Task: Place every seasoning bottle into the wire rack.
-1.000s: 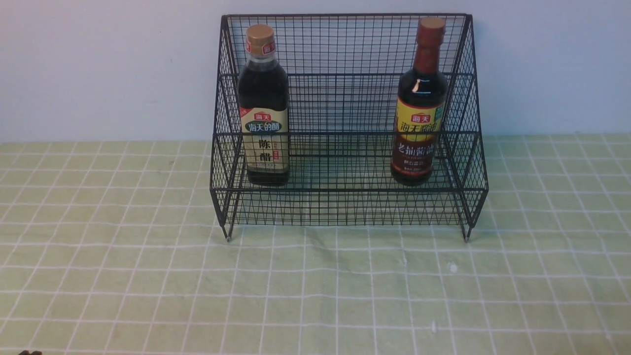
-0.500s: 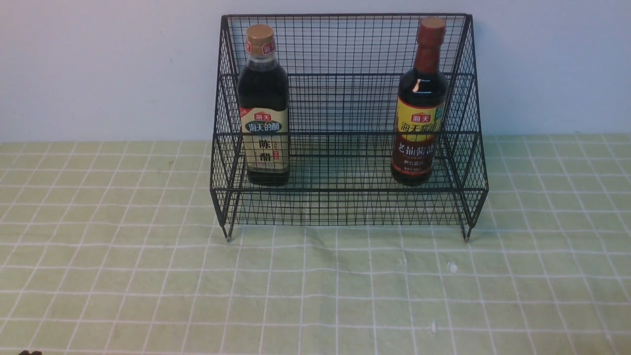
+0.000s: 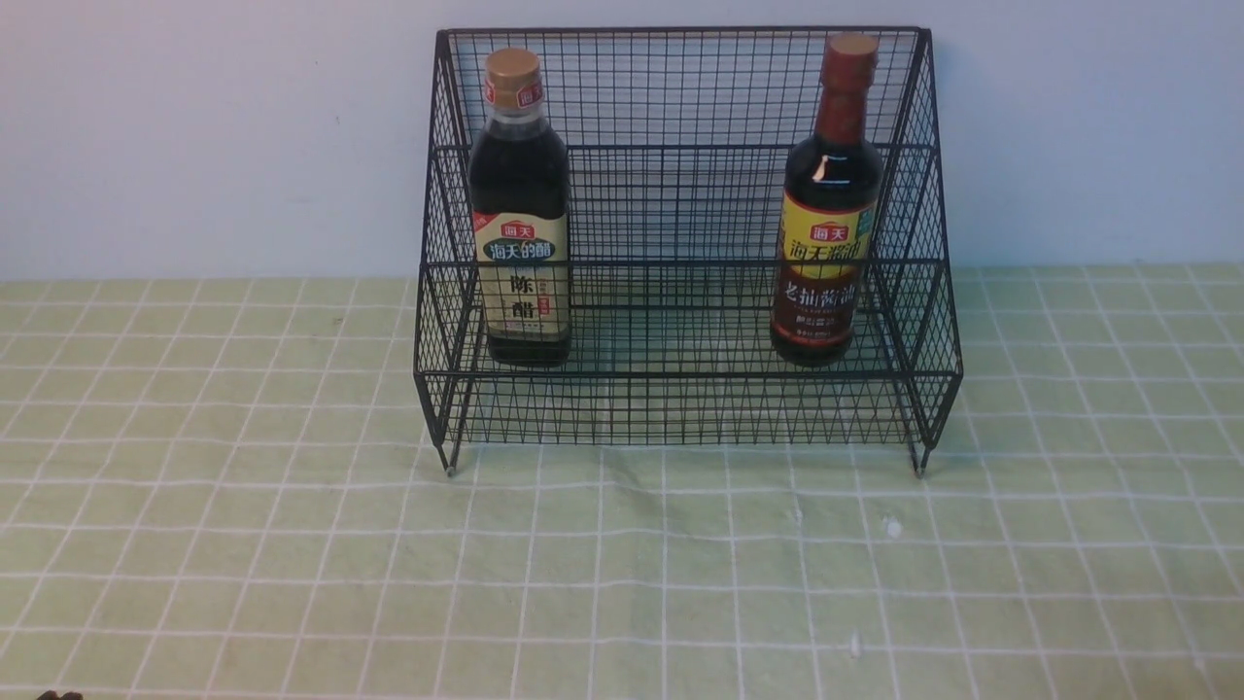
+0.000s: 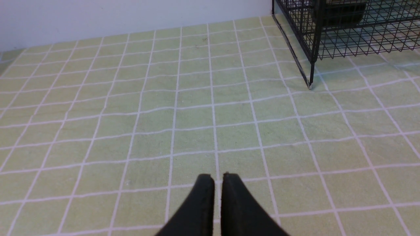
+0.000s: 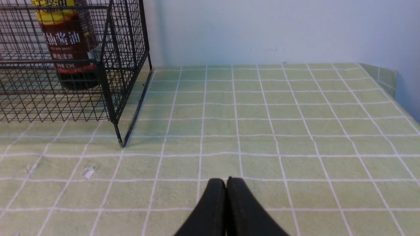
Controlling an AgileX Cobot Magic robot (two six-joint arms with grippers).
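The black wire rack (image 3: 680,408) stands against the wall at mid table. On its lower tier the squarish gold-capped seasoning bottle (image 3: 520,209) stands upright at the left. The round red-brown-capped seasoning bottle (image 3: 826,209) stands upright at the right, and its lower part (image 5: 70,49) shows behind the mesh in the right wrist view. My left gripper (image 4: 218,177) hovers over bare cloth well clear of the rack's left leg (image 4: 310,73), shut with only a thin slit and nothing held. My right gripper (image 5: 226,180) is shut and empty, off the rack's right corner (image 5: 119,131).
A green checked cloth (image 3: 622,583) covers the table up to the pale wall. A few small white crumbs (image 5: 88,171) lie on the cloth in front of the rack's right leg. The table's right edge (image 5: 390,77) shows in the right wrist view.
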